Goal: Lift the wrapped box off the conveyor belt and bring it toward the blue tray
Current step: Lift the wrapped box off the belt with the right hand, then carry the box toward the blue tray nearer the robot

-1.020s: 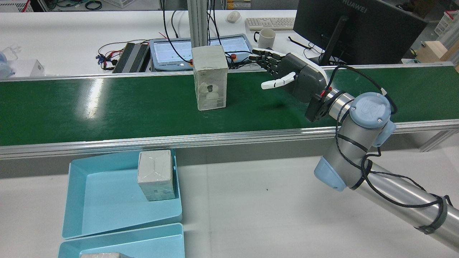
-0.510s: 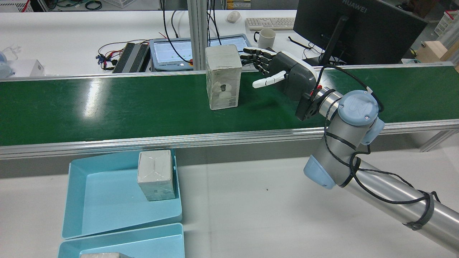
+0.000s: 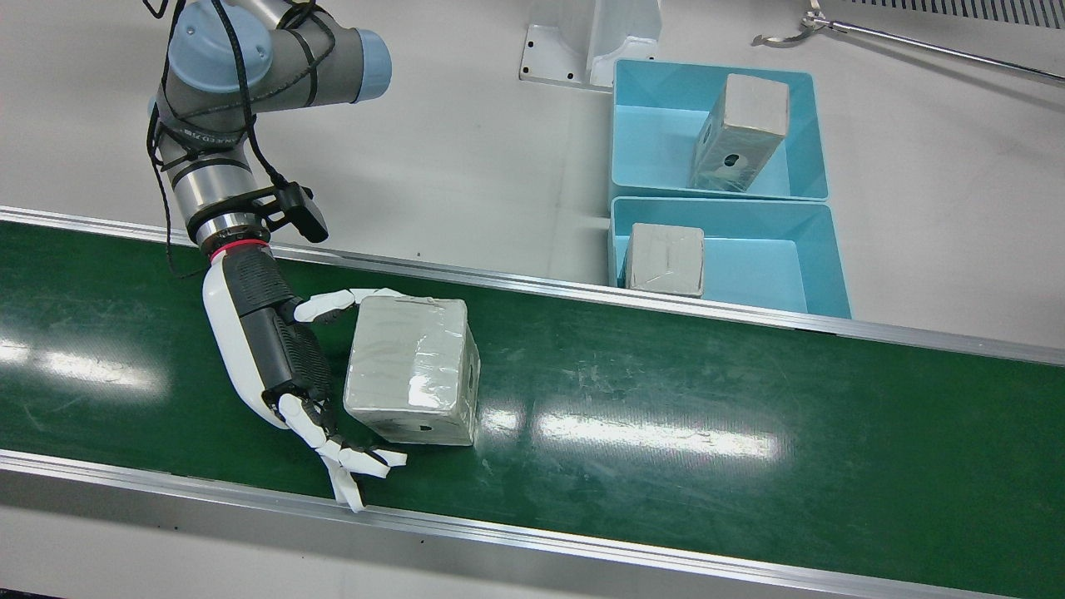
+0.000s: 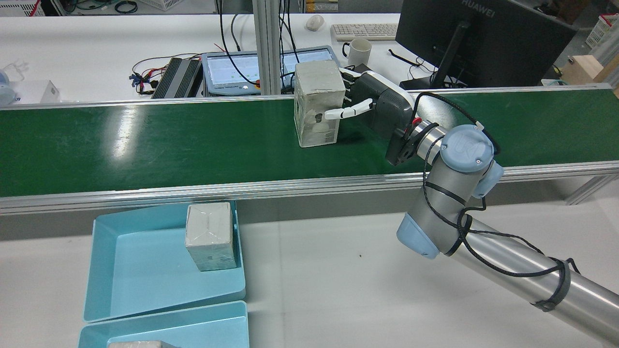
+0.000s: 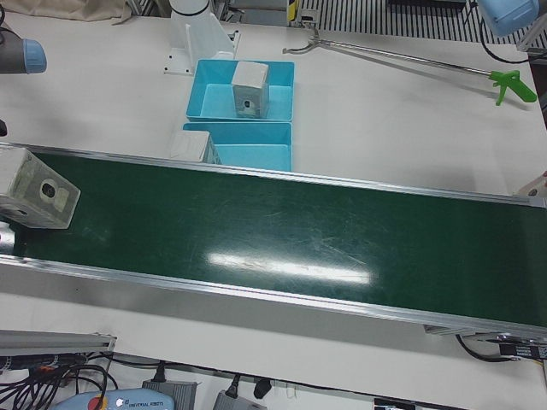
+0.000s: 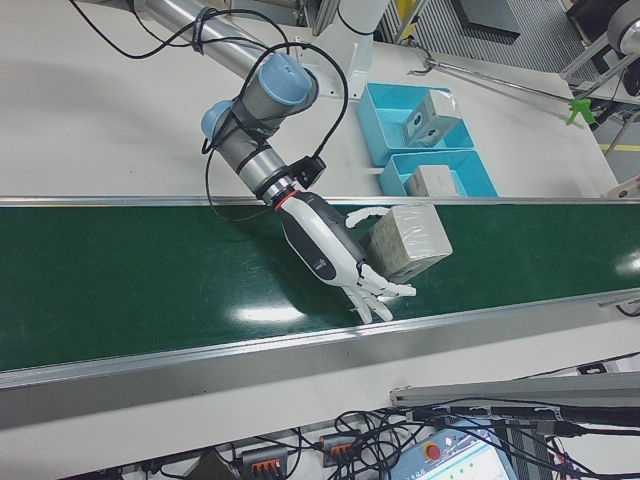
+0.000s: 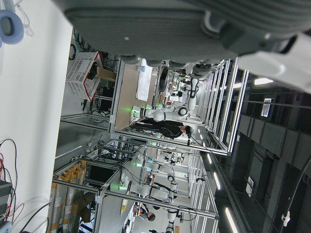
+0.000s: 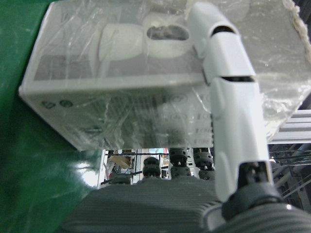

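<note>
One box on the belt: the wrapped box (image 4: 319,103) stands upright on the green conveyor belt (image 4: 145,140), about midway across its width; clear film covers it; one side shows a printed picture of a white device
Box markings: small round symbols and faint lines of print show on its side in the right hand view (image 8: 146,82); too blurred to read
Right hand: the right hand (image 3: 274,349) lies beside the box on the belt; its palm faces the box; its thumb (image 8: 228,97) lies across the printed side
Right fingers: the fingers (image 3: 349,457) reach past the far side of the box, spread and not closed on it; nothing is lifted; the box rests on the belt
Right arm: the round joint cap (image 4: 466,147) bears the letters UR
Left hand: the left hand (image 7: 194,19) shows only in its own view, as a dark palm at the top edge; I cannot tell how its fingers stand
Blue tray: the blue tray (image 4: 116,270) sits on the white table just beside the belt's near rail; a second wrapped box (image 4: 210,234) stands in it
Second tray: another blue tray (image 3: 749,258) touches the first; it too holds a wrapped box (image 3: 666,259)
Monitor: a dark monitor (image 4: 483,38) behind the belt reads HUAWEI
Desk: a white mug (image 4: 359,50) and a keyboard (image 4: 365,31) lie near the monitor
</note>
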You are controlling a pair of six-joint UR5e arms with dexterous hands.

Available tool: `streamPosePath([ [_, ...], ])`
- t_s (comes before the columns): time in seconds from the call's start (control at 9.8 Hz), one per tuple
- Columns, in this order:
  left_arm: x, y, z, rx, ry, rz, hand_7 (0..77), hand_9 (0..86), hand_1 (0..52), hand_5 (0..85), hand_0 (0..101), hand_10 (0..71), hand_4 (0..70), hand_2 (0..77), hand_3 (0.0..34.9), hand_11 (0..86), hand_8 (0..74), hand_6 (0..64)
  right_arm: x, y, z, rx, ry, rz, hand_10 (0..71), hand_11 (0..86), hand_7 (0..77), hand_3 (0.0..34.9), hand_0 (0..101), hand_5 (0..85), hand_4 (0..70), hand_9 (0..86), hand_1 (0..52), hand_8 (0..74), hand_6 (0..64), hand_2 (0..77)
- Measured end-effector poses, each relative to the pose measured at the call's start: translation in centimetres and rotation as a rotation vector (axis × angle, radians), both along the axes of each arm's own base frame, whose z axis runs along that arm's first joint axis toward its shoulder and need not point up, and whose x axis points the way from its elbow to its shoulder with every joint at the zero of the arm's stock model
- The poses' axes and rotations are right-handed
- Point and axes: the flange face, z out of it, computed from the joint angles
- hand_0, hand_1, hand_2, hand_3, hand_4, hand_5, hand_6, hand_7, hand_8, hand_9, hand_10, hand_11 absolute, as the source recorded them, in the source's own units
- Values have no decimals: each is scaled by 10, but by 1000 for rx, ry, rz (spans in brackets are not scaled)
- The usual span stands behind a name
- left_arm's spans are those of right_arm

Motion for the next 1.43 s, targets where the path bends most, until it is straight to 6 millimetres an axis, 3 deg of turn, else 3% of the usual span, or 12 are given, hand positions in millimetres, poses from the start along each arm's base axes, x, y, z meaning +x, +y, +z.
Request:
streamPosePath([
  [0.1,0,0,0,0,0,0,5,0,0,11,0,5,5,11,0,5,5,5,-4,0,-5,1,-3,4,0,11,240,82,502,164,109,65,213,33,76,191],
  [0.2,0,0,0,0,0,0,5,0,0,11,0,5,5,11,0,5,5,5,-6,0,-11,-1,-3,7,0,11,360,15,560,289,229,218,224,158,153,295],
  [0.31,0,0,0,0,0,0,5,5,0,11,0,0,5,5,0,5,5,5,-6,0,-15,-12,0,18,164,11,398,10,587,338,284,305,180,229,196,338],
  [0.41,0,0,0,0,0,0,5,5,0,11,0,0,0,11,0,5,5,5,-5,0,-17,-25,6,31,164,11,398,10,587,338,284,305,180,229,196,338],
  [0.51,0,0,0,0,0,0,5,5,0,11,0,0,5,5,0,5,5,5,-4,0,-18,-32,8,39,338,153,480,0,538,475,289,447,93,387,284,295],
  [0.61,0,0,0,0,0,0,5,5,0,11,0,0,5,5,0,5,5,5,-1,2,-24,-30,4,44,338,153,480,0,538,475,289,447,93,387,284,295],
  [0.71,0,0,0,0,0,0,5,0,0,11,0,5,5,11,0,5,5,5,5,9,-38,-22,-5,47,425,251,551,7,492,627,185,529,16,464,316,376],
  [0.82,0,0,0,0,0,0,5,0,0,11,0,0,5,5,0,0,5,5,14,18,-60,-7,-22,55,507,338,551,38,457,627,185,529,16,464,316,376],
  [0.92,0,0,0,0,0,0,5,0,0,11,0,0,5,5,0,0,5,5,20,32,-90,15,-43,61,507,338,551,38,457,627,185,529,16,464,316,376],
  [1.02,0,0,0,0,0,0,5,0,0,11,0,5,5,5,0,5,5,5,13,47,-117,39,-54,51,622,469,649,106,429,698,180,649,5,529,344,453],
  [1.33,0,0,0,0,0,0,5,0,0,11,0,0,5,11,0,5,5,5,-66,111,-169,89,-56,6,644,513,693,113,422,698,185,704,5,562,355,469],
  [1.43,0,0,0,0,0,0,5,0,0,11,0,0,5,11,0,5,5,5,-96,134,-184,104,-49,-5,682,736,704,121,434,698,235,704,5,665,436,518],
])
